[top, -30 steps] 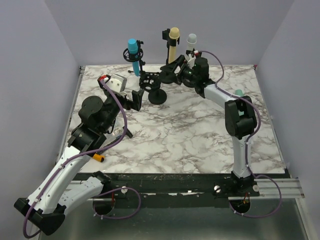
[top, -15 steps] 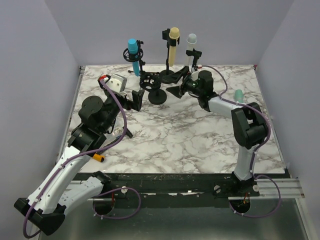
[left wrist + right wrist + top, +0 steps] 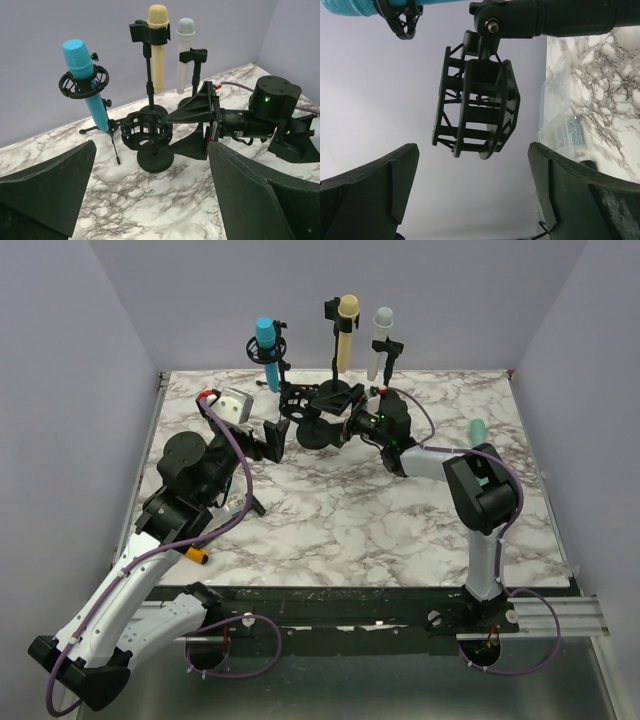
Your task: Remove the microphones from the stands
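Top external: yellow microphone (image 3: pixel 347 332) behind mount (image 3: pixel 297 400).

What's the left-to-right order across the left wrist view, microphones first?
blue microphone → yellow microphone → white microphone → right arm. The empty black mount overlaps the yellow one, so it's left out.
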Action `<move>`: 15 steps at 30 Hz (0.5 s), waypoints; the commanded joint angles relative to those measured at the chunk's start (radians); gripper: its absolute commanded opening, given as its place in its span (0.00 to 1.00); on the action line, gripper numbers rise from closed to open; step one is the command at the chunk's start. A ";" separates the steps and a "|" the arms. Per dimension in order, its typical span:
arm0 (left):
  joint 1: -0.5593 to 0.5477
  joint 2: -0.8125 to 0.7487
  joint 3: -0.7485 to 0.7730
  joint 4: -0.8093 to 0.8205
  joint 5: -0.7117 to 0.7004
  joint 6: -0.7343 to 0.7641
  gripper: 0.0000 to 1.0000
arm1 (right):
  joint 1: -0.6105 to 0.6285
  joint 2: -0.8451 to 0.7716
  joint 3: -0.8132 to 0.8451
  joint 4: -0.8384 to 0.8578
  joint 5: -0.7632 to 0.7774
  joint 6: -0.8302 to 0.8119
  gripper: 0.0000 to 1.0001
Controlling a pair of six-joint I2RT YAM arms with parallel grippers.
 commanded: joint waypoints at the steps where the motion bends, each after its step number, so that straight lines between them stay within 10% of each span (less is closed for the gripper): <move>1: -0.007 -0.009 0.019 0.004 0.024 -0.007 0.99 | 0.011 0.050 0.023 0.091 0.036 0.074 1.00; 15: -0.007 -0.013 0.017 0.004 0.015 0.000 0.98 | 0.026 0.135 0.089 0.173 0.067 0.173 0.88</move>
